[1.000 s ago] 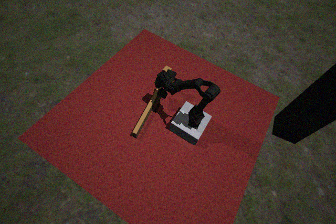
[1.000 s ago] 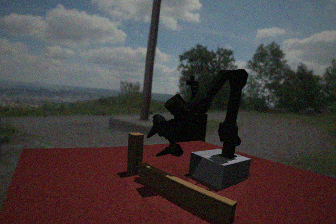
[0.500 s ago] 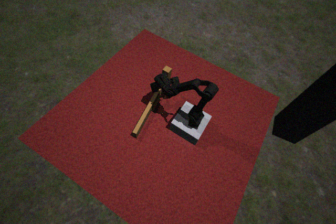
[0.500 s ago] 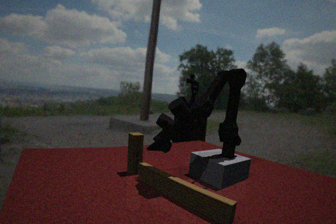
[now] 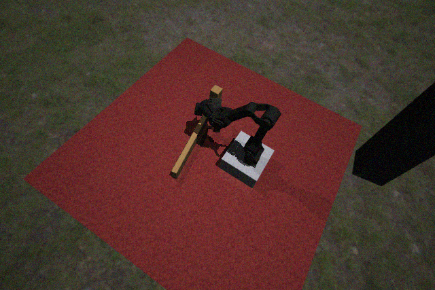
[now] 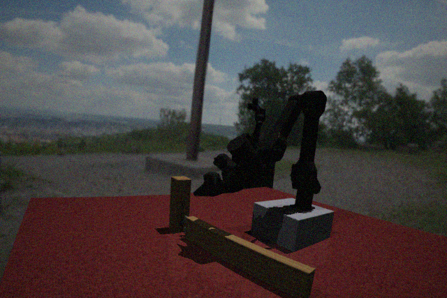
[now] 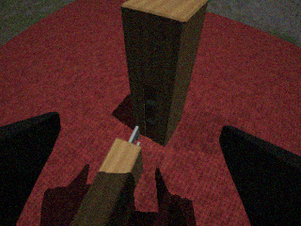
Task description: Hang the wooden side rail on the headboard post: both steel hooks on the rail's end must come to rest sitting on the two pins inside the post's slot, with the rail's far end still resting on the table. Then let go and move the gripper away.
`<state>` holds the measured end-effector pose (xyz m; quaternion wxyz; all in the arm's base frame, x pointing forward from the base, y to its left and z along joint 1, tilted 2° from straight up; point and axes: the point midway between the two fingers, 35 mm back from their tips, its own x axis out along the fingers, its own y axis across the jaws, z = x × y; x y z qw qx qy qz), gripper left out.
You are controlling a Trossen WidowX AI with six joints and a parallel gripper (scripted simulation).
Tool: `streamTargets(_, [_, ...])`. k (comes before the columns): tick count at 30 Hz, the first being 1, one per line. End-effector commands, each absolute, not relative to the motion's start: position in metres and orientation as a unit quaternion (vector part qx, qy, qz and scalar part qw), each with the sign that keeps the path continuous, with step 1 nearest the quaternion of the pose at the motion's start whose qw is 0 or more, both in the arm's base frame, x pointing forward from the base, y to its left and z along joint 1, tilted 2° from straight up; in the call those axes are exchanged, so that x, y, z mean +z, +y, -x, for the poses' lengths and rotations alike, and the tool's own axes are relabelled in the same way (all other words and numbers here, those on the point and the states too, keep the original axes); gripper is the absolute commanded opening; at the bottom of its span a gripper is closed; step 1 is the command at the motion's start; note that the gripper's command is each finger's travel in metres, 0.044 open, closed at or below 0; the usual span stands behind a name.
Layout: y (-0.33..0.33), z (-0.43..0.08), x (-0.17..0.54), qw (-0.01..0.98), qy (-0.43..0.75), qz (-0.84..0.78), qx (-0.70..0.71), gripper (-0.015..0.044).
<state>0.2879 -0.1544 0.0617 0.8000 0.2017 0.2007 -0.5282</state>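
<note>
- Red covers the bench [image 5: 224, 216] [image 6: 90, 251] [image 7: 85, 61], whose straight edges lie well outside the post, rail and base in the top view.
- The wooden post [image 5: 215, 91] [image 6: 179, 202] [image 7: 157, 61] stands upright, with a dark slot [image 7: 150, 110] low in the face towards the rail; two pins show faintly inside it.
- The wooden rail [image 5: 185, 153] [image 6: 252, 255] [image 7: 110, 184] lies on its narrow edge on the bench, one end near the post and the other reaching well away from it.
- Steel hooks [image 7: 134, 135] jut from the rail's near end towards the slot. In the wrist view they look short of the post, with a narrow strip of red between, so the rail does not look hung.
- The gripper [image 7: 142, 127] is spread wide, nothing between its fingers. In the wrist view one fingertip is off to each side, with open room between each of them and the rail's end.
- In the top view the arm [image 5: 238, 113] [image 6: 310, 132] reaches over the rail's near end, just beside the post, and hides part of both.
- The pale base block [image 5: 265, 158] [image 6: 309, 227] sits beside the rail, a band of open red between their facing edges.
- Shadow darkens the near part of the rail, its edge crossing the top face.
</note>
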Motion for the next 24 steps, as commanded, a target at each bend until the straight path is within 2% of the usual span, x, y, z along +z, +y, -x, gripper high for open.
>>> streamTargets(1, [-0.155, -0.287, 0.061, 0.798, 0.198, -0.204, -0.531, 0.044])
streamTargets(14, [-0.155, -0.288, 0.061, 0.8, 0.204, -0.198, -0.529, 0.044])
streamTargets(18, [-0.155, -0.301, 0.056, 0.814, 0.333, -0.085, -0.468, 0.044])
streamTargets(24, [-0.153, -0.317, 0.05, 0.795, 0.522, 0.108, -0.29, 0.044])
